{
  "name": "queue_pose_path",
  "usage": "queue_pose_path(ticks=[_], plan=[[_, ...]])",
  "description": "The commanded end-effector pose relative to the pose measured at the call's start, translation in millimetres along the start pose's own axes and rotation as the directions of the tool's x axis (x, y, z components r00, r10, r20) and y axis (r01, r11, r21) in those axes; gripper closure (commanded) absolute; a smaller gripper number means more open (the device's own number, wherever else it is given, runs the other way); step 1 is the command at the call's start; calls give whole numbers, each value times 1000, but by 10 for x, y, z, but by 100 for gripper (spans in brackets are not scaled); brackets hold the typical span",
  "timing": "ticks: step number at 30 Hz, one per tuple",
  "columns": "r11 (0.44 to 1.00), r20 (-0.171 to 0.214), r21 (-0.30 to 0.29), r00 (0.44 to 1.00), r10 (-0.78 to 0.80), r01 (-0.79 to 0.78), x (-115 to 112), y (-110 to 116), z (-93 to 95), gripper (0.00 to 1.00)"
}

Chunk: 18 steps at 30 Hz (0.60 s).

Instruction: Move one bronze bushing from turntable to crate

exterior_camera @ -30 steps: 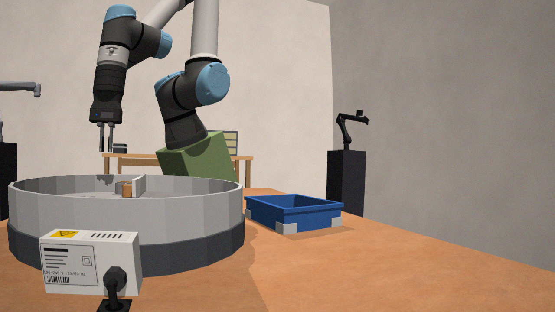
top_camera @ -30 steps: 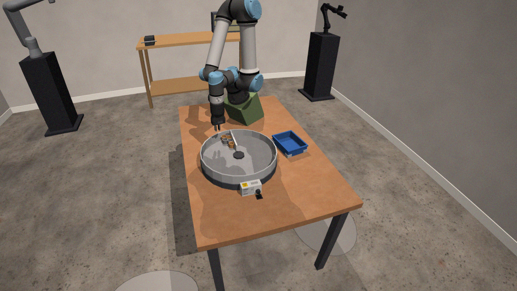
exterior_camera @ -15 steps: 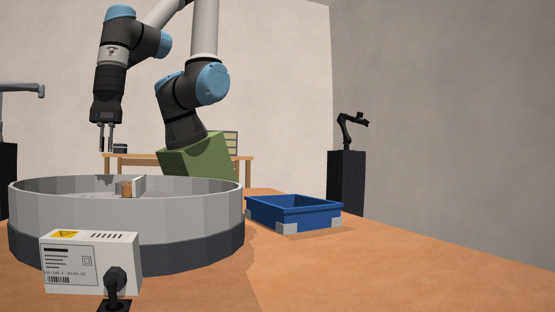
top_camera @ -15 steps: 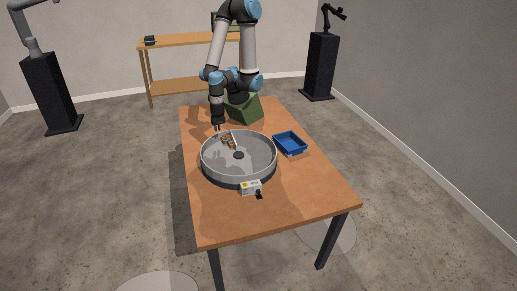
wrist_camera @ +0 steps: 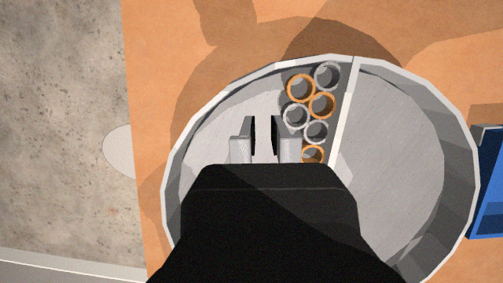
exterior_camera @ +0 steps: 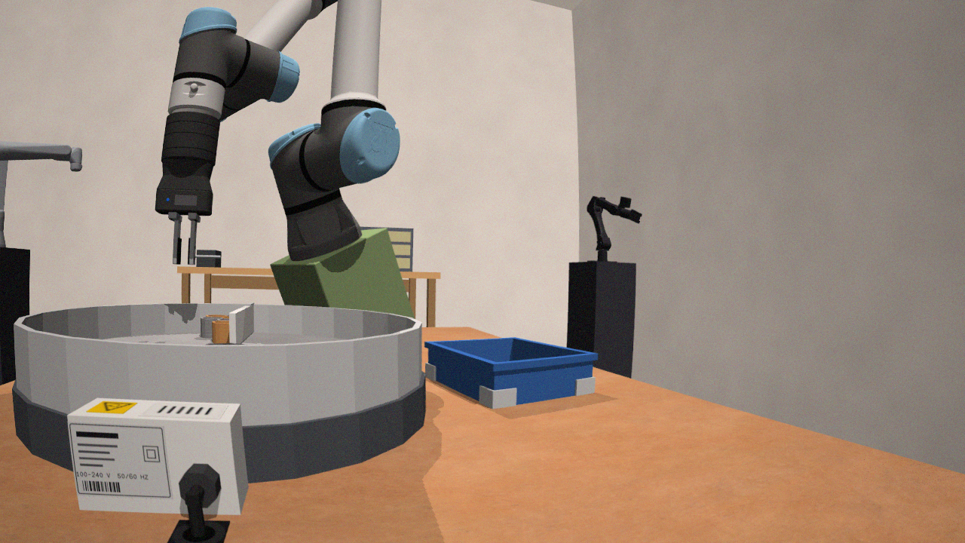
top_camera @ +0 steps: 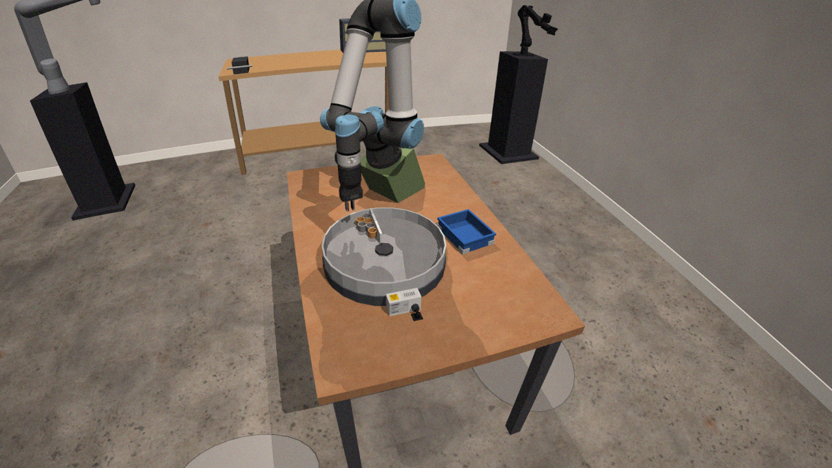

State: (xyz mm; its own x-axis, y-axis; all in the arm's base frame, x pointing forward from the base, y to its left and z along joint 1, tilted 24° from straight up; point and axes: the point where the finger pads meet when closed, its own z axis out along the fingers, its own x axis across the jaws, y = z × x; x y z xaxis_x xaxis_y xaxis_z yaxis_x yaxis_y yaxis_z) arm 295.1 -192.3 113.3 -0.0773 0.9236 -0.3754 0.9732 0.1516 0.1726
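Note:
My gripper [top_camera: 349,208] [exterior_camera: 184,262] [wrist_camera: 262,128] hangs above the turntable rim in the top and exterior views, fingers part-way apart with nothing between them. The grey turntable [top_camera: 351,275] [exterior_camera: 303,378] [wrist_camera: 479,173] holds three bronze and three steel bushings, standing close together left of its divider. One bronze bushing [top_camera: 372,233] [exterior_camera: 220,332] [wrist_camera: 313,159] is nearest the hub, partly hidden by the gripper body in the wrist view. Two others [wrist_camera: 288,88] [wrist_camera: 322,117] stand nearer the rim. The steel bushings [wrist_camera: 314,75] [wrist_camera: 284,116] [wrist_camera: 316,143] stand among them. The blue crate [top_camera: 478,241] [exterior_camera: 546,385] [wrist_camera: 496,185] shows no bushing.
A white divider wall [top_camera: 377,225] [exterior_camera: 240,323] [wrist_camera: 340,130] runs inward from the turntable's rim beside the bushings. A dark hub [top_camera: 383,249] sits at its centre. A white power box [top_camera: 403,302] [exterior_camera: 121,458] stands in front. The arm's green base [top_camera: 395,180] [exterior_camera: 344,283] is behind.

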Motion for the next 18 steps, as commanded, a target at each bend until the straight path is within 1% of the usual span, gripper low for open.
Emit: queue_pose_path(ticks=[1, 4, 9, 18], plan=[[1000, 1, -1, 1000, 0, 0, -3, 2, -2, 60], [1000, 1, -1, 1000, 0, 0, -3, 2, -2, 60], [1000, -1, 0, 1000, -1, 1, 253, 285, 97, 60], [1000, -1, 0, 1000, -1, 1, 253, 285, 97, 60]])
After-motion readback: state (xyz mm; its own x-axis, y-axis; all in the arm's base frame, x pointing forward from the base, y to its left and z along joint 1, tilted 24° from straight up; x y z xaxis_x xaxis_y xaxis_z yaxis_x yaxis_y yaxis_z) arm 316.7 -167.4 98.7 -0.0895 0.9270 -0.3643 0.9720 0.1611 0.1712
